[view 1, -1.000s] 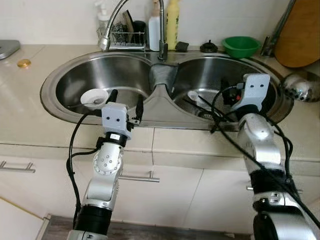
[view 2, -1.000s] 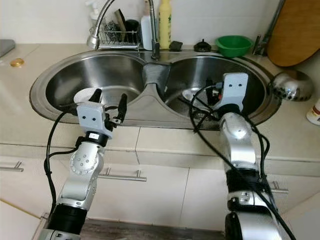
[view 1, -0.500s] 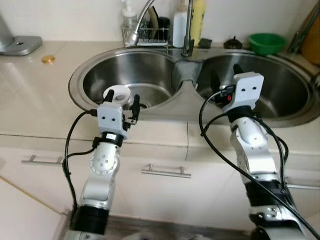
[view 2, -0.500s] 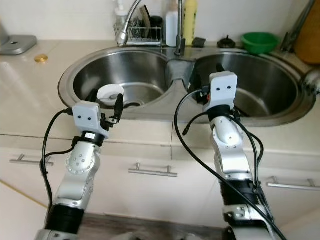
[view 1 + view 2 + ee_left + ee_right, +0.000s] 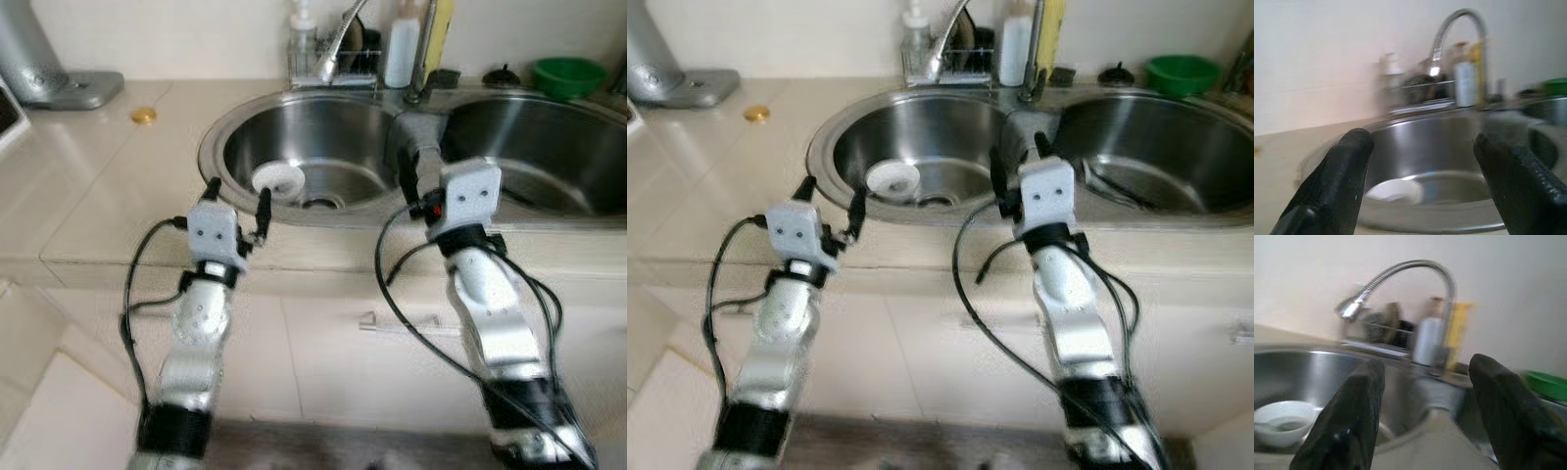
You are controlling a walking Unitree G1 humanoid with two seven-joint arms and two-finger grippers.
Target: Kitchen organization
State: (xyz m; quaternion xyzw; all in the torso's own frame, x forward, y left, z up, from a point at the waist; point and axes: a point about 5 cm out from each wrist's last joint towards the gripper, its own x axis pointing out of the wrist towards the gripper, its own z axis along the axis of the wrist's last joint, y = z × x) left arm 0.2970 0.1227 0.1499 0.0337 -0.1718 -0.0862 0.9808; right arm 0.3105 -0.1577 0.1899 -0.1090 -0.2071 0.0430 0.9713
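A steel double sink [image 5: 212,157] is set into the beige counter. A white bowl [image 5: 277,179] lies in its left basin, and the right wrist view shows a spoon in it [image 5: 1278,417]. My left gripper [image 5: 239,192] hovers at the sink's front rim just before that bowl, open with its fingers [image 5: 1347,181] wide apart and nothing between them. My right gripper [image 5: 1016,166] is at the front rim by the divider between the basins, also open and empty. Something thin and dark [image 5: 1117,186] lies in the right basin, too blurred to name.
A curved tap [image 5: 343,29], a dish rack and bottles [image 5: 402,49] stand behind the sink. At the back right sits a green bowl [image 5: 568,73]. A small gold disc [image 5: 144,116] and a grey appliance base [image 5: 59,83] are on the counter to the left. Cabinet fronts with a handle [image 5: 402,321] lie below.
The camera has swung left and pulled back, so the sink sits further right in the picture. My right gripper has come out of the right basin to the front rim.
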